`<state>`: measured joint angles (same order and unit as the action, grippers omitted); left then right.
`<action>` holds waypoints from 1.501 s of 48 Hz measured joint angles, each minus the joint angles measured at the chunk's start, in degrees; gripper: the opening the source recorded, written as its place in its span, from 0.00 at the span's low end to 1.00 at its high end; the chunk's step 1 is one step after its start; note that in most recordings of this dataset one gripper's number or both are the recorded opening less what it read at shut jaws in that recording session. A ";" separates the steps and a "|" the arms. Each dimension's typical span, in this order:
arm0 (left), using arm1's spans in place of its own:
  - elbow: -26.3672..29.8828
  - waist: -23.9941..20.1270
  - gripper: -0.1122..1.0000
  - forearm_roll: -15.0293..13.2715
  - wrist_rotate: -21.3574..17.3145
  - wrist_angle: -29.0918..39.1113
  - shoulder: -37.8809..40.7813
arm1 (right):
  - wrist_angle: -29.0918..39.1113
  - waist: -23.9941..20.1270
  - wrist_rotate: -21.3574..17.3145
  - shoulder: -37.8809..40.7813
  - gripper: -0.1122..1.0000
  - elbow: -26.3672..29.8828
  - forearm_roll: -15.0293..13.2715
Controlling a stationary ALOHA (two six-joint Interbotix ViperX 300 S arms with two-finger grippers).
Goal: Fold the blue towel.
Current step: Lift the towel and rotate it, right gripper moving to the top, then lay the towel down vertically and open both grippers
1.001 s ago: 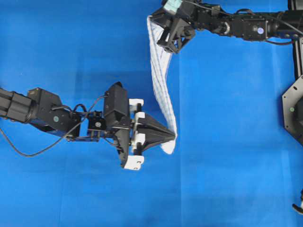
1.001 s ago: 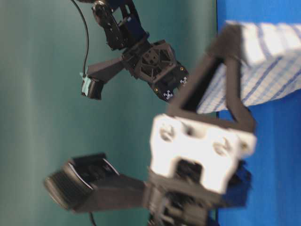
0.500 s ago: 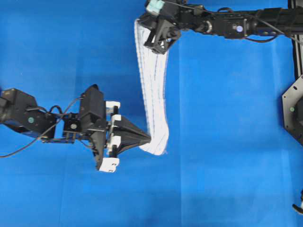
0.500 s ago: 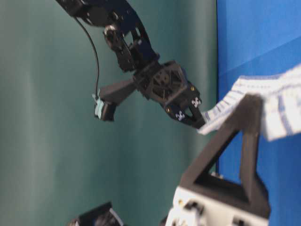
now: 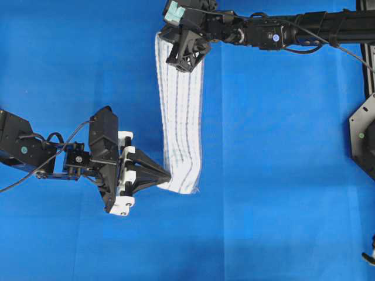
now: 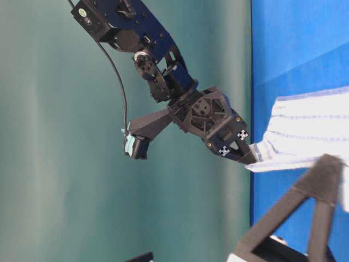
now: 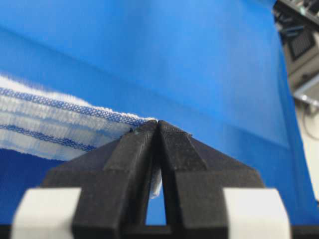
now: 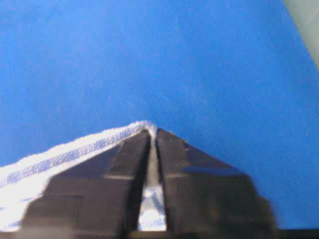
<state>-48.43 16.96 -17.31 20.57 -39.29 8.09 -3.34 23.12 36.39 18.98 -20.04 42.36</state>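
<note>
The blue towel [image 5: 181, 117], white with thin blue stripes, lies as a long folded band on the blue table cover, running from top centre down to the middle. My left gripper [image 5: 170, 174] is shut on its lower left corner, and the left wrist view shows the hem [image 7: 50, 114] pinched at the tips [image 7: 157, 122]. At the towel's top end my right gripper [image 5: 177, 63] is shut on the cloth. Cloth [image 8: 60, 154] fills the narrow slot between the right fingertips [image 8: 152, 132]. In the table-level view the right gripper [image 6: 252, 158] holds the towel's edge [image 6: 311, 136].
The blue table cover [image 5: 281, 193] stretches all around. A black arm mount [image 5: 363, 134] stands at the right edge. A dark teal wall [image 6: 54, 136] fills the left of the table-level view. The left gripper's finger [image 6: 322, 180] sits blurred at that view's bottom right.
Both arms have moved left, carrying the towel with them. The towel has come down from a hanging twisted strip to a wider, flatter band on the table.
</note>
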 measured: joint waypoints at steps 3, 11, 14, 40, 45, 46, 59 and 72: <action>-0.09 0.00 0.30 -0.09 0.35 0.88 0.00 | 0.00 0.09 0.00 0.00 0.33 0.00 0.09; -0.09 0.09 0.75 -0.35 1.41 2.37 -0.53 | -0.44 0.09 0.09 0.00 0.78 0.00 0.00; -0.62 0.09 0.87 -0.35 1.41 2.99 -1.49 | -0.70 -0.09 0.26 0.00 0.91 0.00 -0.09; -11.34 -0.62 0.90 -0.44 0.00 14.50 -24.70 | -1.76 -0.18 0.35 -9.58 0.91 -7.03 -2.46; -13.27 -4.66 0.90 -0.35 -2.72 14.68 -26.98 | -3.25 -0.09 0.35 -12.57 0.91 -10.11 -2.46; -13.45 -5.54 0.90 -0.35 -3.69 14.68 -27.25 | -3.52 -0.18 0.35 -13.10 0.91 -10.72 -2.46; -13.01 -19.78 0.90 -0.26 -20.65 16.52 -27.51 | -6.24 -0.09 -0.18 -18.19 0.91 -17.40 -2.46; -8.88 -28.21 0.90 -0.18 -30.23 16.70 -24.35 | -6.33 -0.09 -0.35 -19.42 0.91 -19.07 -2.46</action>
<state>-57.30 -11.25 -17.49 -9.67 -22.59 -16.26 -9.67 23.03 36.04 -0.44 -39.11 39.90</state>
